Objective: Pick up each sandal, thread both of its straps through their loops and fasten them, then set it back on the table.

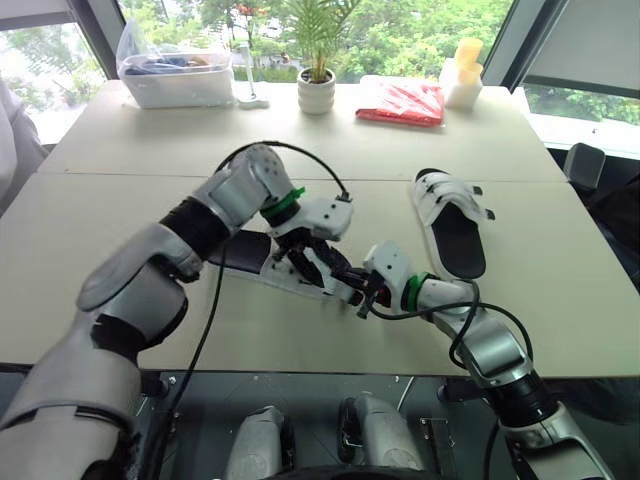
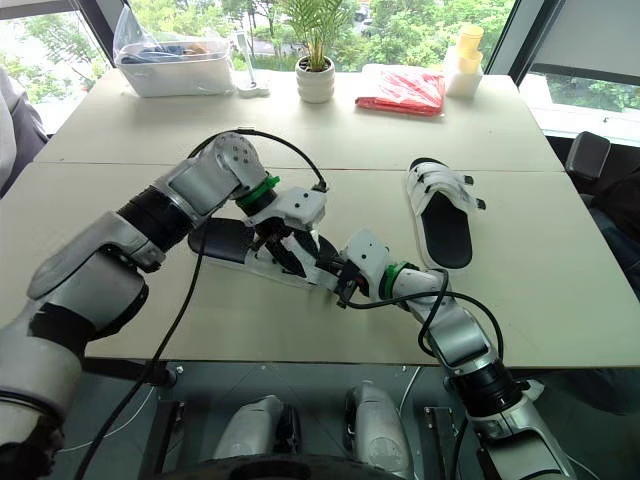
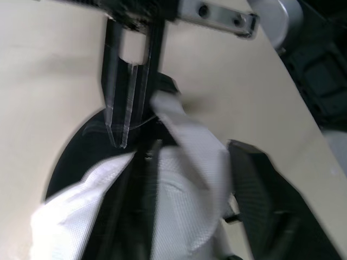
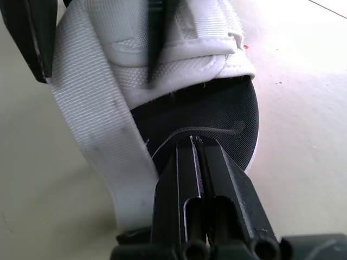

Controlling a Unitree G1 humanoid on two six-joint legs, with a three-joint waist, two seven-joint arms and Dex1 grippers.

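Observation:
A white-strapped sandal with a black sole (image 1: 245, 252) lies flat at the table's middle, toe to the right. My left gripper (image 1: 312, 262) stands open over its front. One finger (image 3: 260, 184) sits beside the white upper (image 3: 184, 179), the other on it. A loose white strap (image 4: 92, 108) runs down past the toe. My right gripper (image 4: 195, 140) is shut, its tips touching the black toe edge (image 4: 238, 108); whether it pinches anything I cannot tell. A second sandal (image 1: 450, 222) lies to the right, apart from both grippers.
Along the far edge stand a clear bin (image 1: 175, 75), a potted plant (image 1: 316, 90), a red packet (image 1: 402, 102) and yellow-topped cups (image 1: 462, 75). A person's sleeve (image 1: 10, 140) shows at the left. A chair (image 1: 585, 160) stands off the right side.

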